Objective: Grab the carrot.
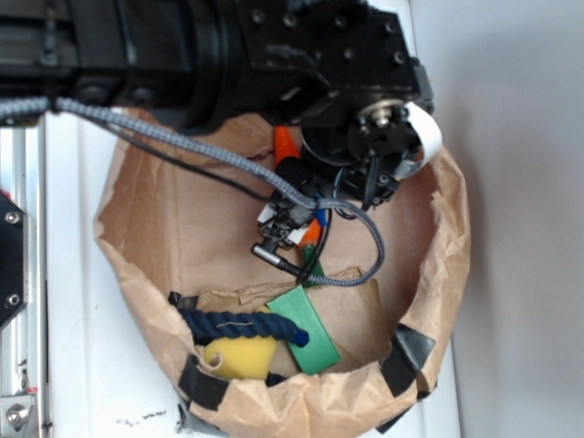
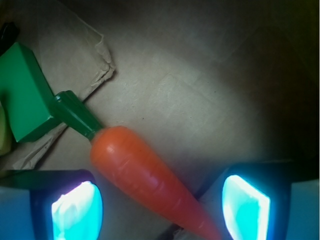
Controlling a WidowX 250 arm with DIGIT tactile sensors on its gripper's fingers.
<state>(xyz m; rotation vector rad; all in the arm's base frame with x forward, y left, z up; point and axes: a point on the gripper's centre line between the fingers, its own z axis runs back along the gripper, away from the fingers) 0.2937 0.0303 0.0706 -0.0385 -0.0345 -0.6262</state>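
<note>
Lying on the brown paper floor of the crumpled paper basket point(image 1: 447, 274), the smooth orange plastic toy carrot point(image 2: 145, 180) runs diagonally, its dark green stem touching the flat green block point(image 2: 25, 100). Black robot gripper point(image 2: 162, 207) hangs low over it, jaws spread wide, one glowing pad point(image 2: 75, 212) on each side of the tapered end, neither touching.
</note>
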